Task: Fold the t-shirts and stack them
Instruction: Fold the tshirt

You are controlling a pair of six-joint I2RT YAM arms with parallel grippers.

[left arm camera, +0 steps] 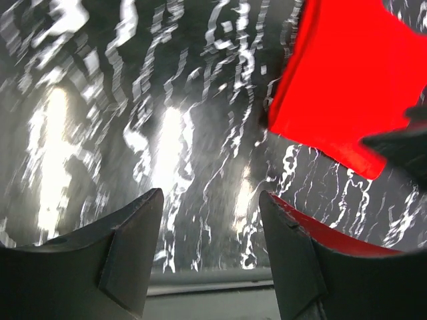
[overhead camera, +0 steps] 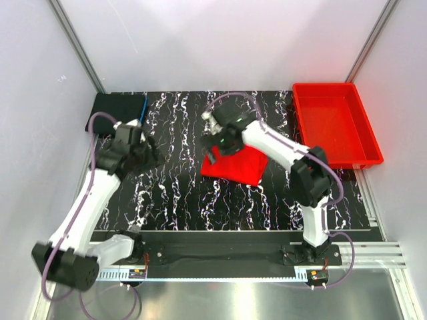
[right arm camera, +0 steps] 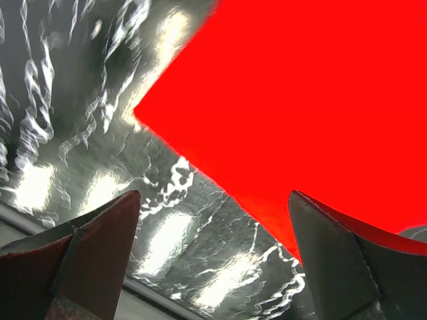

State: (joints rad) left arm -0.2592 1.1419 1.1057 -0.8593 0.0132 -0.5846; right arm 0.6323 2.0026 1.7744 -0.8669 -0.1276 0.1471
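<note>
A bright red t-shirt (overhead camera: 235, 167) lies folded into a rough square on the marbled black mat, just right of centre. My right gripper (overhead camera: 212, 151) hangs over its left edge. In the right wrist view this gripper (right arm camera: 213, 197) stands wide open with the red t-shirt (right arm camera: 300, 100) just beyond its fingers and mat and the shirt's edge between them. My left gripper (overhead camera: 152, 159) is off to the left of the shirt. It is open (left arm camera: 210, 195) over bare mat, and the red t-shirt (left arm camera: 353, 87) lies ahead to its right. A folded black t-shirt (overhead camera: 120, 110) with a blue edge rests at the back left corner.
A rigid red plastic bin (overhead camera: 335, 123) stands at the back right, on the mat. White walls close in the left, back and right sides. The right arm's elbow (overhead camera: 310, 175) sits over the mat right of the red shirt.
</note>
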